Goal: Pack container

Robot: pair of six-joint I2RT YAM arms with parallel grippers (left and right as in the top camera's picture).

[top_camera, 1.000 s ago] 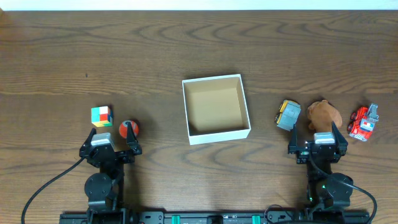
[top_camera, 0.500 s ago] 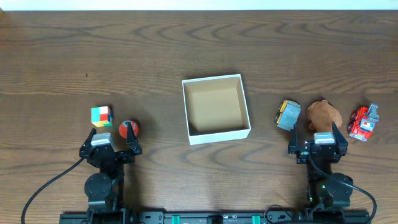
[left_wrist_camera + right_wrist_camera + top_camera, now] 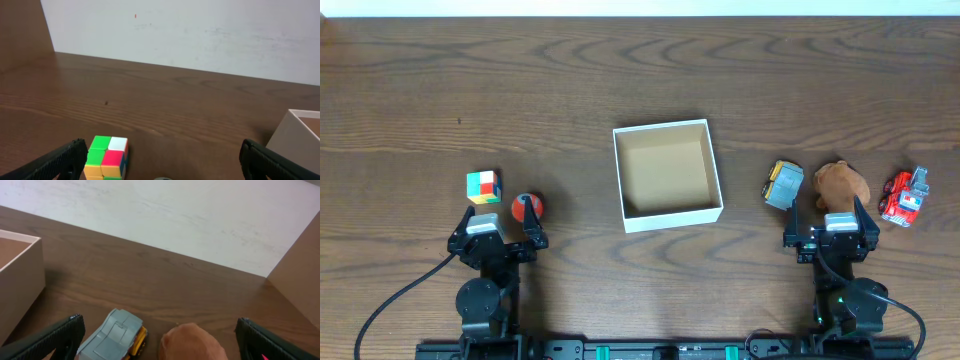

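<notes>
Change: nothing has moved in the last second, so packing has not begun.
Left gripper (image 3: 496,228): left of the container, jaws wide, empty.
Left of container: one colour cube (image 3: 484,186), one red ball (image 3: 528,207).
Container (image 3: 675,215): one, mid-table, nothing inside.
Right of container: one toy car (image 3: 784,185), one brown plush (image 3: 841,184), one red truck (image 3: 905,197) — five toys in all.
Right gripper (image 3: 827,222): jaws wide, empty.

No change shows since the earlier pictures; the left end effector (image 3: 496,224), the right end effector (image 3: 826,218) and everything on the bench (image 3: 440,80) sit unmoved.
</notes>
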